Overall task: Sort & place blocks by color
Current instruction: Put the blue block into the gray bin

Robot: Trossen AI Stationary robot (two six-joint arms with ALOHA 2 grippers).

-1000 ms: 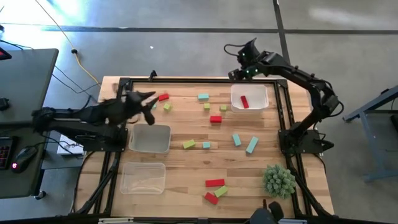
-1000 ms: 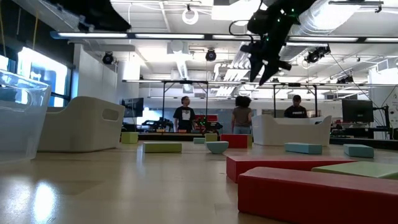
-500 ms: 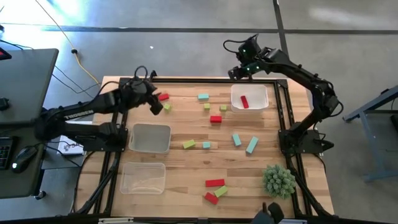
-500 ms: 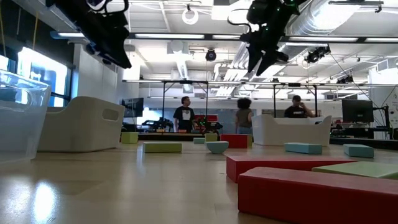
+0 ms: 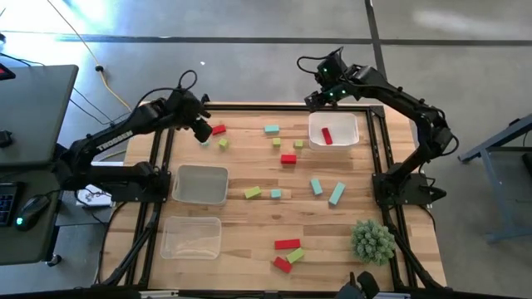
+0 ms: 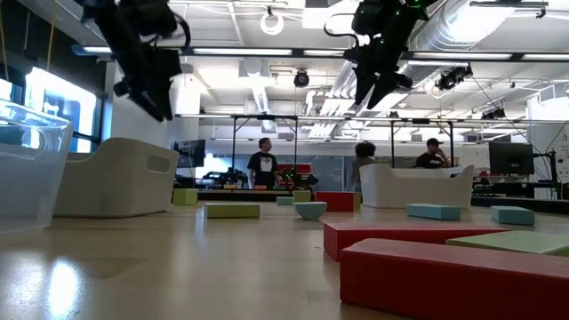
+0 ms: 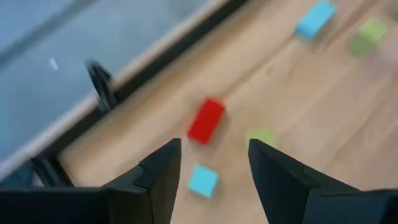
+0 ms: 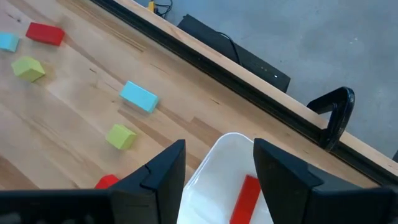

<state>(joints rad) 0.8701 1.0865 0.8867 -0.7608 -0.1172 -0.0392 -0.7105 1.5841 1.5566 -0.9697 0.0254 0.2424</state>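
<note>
Red, teal and yellow-green blocks lie scattered flat on the wooden table. My left gripper [image 5: 202, 133] [image 7: 214, 155] hangs open over the far left corner, above a red block [image 7: 206, 121], a small teal block [image 7: 203, 180] and a yellow-green one [image 7: 260, 137]; it holds nothing. My right gripper [image 5: 312, 100] [image 8: 219, 155] is open and empty, raised over the far edge beside the far right tray [image 5: 333, 131], in which a red bar [image 8: 244, 198] lies. In the low view both grippers hang high, the left gripper [image 6: 160, 111] and the right gripper [image 6: 364, 93].
A grey tray and a clear tray sit at the left: one mid-table [image 5: 200, 184], one nearer [image 5: 192, 237]. A spiky green plant ball [image 5: 372, 241] stands at the near right. More blocks lie mid-table [image 5: 317, 187] and near the front [image 5: 288, 244]. People stand in the room beyond.
My left arm has moved lower; its gripper now points down over the far left corner and has come into the low view. The blocks have kept their places.
</note>
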